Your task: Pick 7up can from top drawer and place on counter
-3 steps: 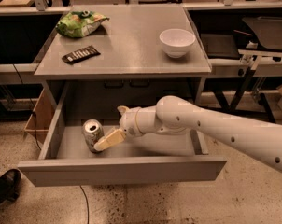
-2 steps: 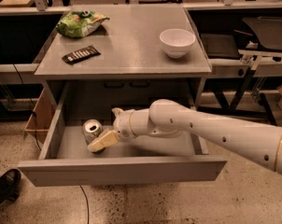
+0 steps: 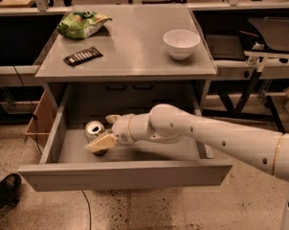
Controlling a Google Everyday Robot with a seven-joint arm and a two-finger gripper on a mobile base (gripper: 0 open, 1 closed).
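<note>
The end effector, fingers apart, straddles the 7up can in the top drawer.

1. The counter, a flat grey tabletop, is carrying three things, all well apart from one another.
2. A green snack bag is lying at its back left corner.
3. A dark flat packet is lying just in front of the bag, near the left edge and turned at a slant.
4. A white bowl is sitting upright on the right side, near the right edge.
5. Below the counter, the top drawer is standing pulled out, and the 7up can is standing upright on its floor, left of the middle.
6. The gripper is reaching into the drawer from the right, right at the can.
</note>
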